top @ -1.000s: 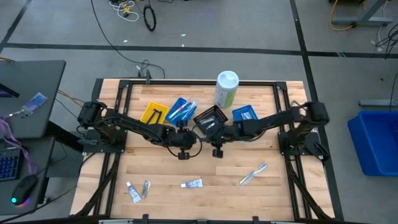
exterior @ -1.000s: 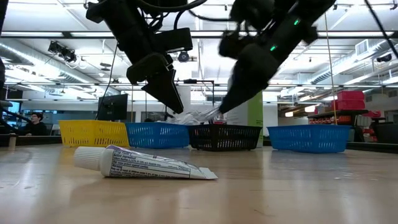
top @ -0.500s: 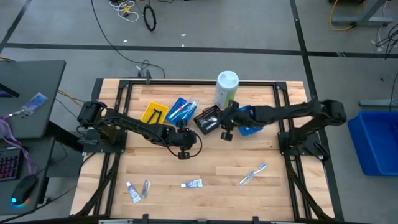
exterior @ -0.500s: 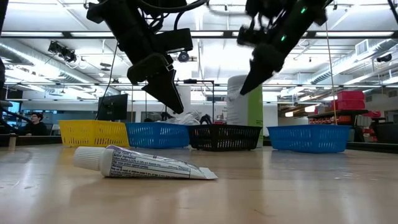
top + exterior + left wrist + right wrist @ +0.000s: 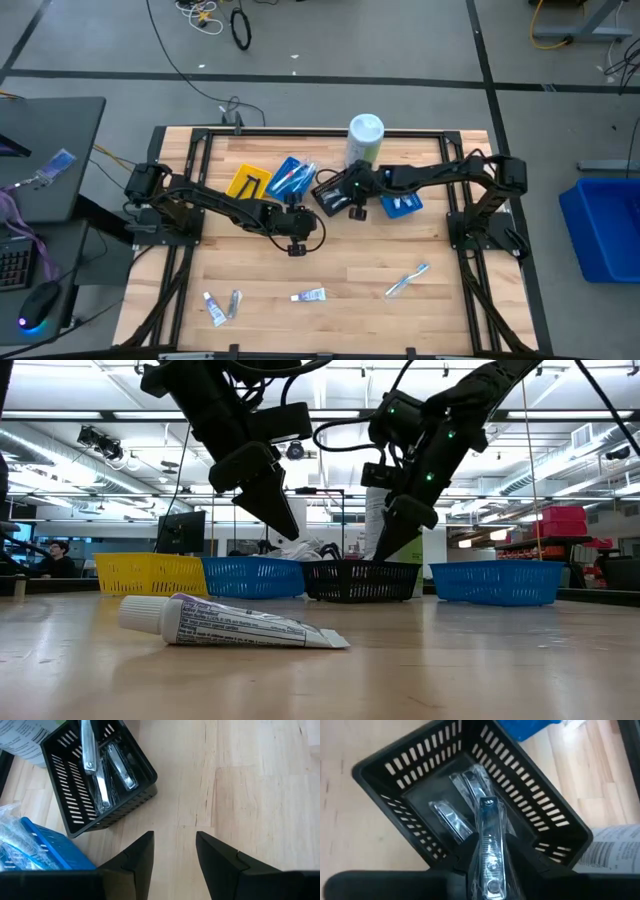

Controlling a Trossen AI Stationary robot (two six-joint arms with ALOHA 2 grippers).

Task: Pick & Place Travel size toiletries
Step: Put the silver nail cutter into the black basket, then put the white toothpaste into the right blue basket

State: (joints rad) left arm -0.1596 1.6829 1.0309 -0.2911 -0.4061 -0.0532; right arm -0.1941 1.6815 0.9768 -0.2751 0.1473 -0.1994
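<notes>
A clear-wrapped nail clipper sits between the fingers of the right gripper [image 5: 487, 870], poised over the black tray [image 5: 385, 800] at the far middle of the table [image 5: 330, 270]. The jaws are only narrowly apart and the wrapper has not dropped, so I judge this a release in progress and cannot tell if the grip is broken. Two more wrapped nail clippers already lie in that tray.

Sorting looks partly done. The blue tray [image 5: 285, 178] left of the black one holds wrapped toothbrushes, and the second blue tray [image 5: 398, 196] on the right holds something pale. Still loose near the front edge are a toothpaste tube [image 5: 310, 295], a small tube and a wrapped nail clipper at the left, and a wrapped toothbrush [image 5: 407, 279] at the right.

The left gripper [image 5: 294, 243] hovers mid-table with its fingers parted and nothing between them, just beside the black tray.

The right wrist view shows what is being carried, and both wrist views show the tray's contents. The high view alone shows the leftover items; the low view shows just the toothpaste tube up close.
</notes>
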